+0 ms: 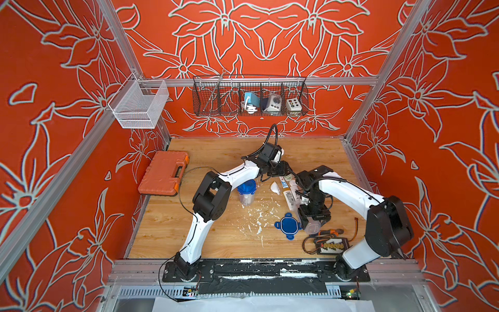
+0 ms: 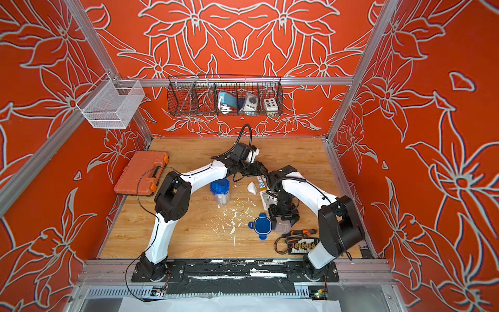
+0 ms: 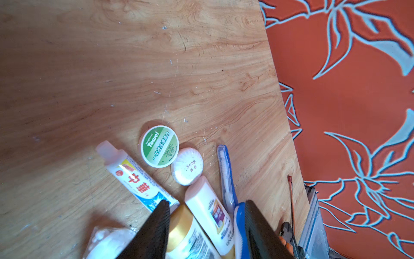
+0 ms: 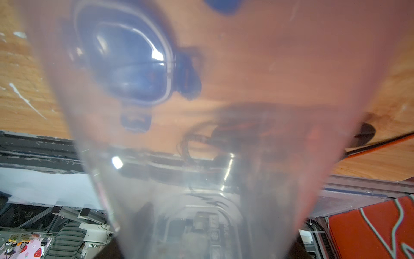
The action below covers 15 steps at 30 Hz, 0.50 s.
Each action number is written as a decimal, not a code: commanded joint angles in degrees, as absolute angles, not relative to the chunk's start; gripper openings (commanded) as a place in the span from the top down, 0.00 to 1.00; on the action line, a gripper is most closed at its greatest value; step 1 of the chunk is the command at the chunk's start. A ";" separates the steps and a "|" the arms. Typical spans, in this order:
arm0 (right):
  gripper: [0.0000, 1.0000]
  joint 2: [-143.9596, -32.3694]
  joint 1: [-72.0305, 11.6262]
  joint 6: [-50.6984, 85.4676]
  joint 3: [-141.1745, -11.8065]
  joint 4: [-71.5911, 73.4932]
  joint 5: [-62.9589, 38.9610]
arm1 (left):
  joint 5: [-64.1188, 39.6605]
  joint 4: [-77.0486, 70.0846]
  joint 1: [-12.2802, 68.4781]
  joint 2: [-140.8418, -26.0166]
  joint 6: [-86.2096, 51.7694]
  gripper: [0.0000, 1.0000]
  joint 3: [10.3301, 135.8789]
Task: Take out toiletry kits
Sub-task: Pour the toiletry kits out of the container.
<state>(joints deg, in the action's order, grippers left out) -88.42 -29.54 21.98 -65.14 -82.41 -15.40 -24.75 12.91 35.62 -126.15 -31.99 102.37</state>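
Toiletry kits (image 1: 289, 195) are half out, by my judgement. One lies loose on the table (image 3: 112, 67), right of its middle, and the other looks to be inside the lidded tub (image 1: 246, 193) standing near the centre. My left gripper (image 3: 206, 203) hangs over the loose heap with its jaws apart. They straddle a gold-capped bottle (image 3: 186, 233), a white bottle (image 3: 210, 215) and a blue toothbrush handle (image 3: 239, 226), and I cannot tell whether either finger touches them. My right gripper (image 1: 314, 222) is clamped on the clear tub (image 4: 201, 134) over the table's near right part, beside a loose blue lid (image 1: 288, 226). To do this well I should choose one target, likely the white bottle. I would square my jaws across its narrow width and close slowly, since the round bottles may roll and the toothbrush could get trapped alongside. The towel tin (image 3: 160, 146), soap (image 3: 187, 166), toothpaste tube (image 3: 134, 177) and a folding toothbrush (image 3: 226, 177) lie clear beyond my jaws. The bottle bases are cut off behind my fingers, and my arms cover much of the heap in both top views. The right wrist view is a blur through the tub wall, so I cannot say whether that tub is empty. The lidded tub shows only a pale shape inside.
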 commanded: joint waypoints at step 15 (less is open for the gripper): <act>0.42 -78.07 -29.86 22.93 -71.16 -87.71 -12.60 | -22.27 15.24 35.52 -114.36 -36.21 0.46 106.15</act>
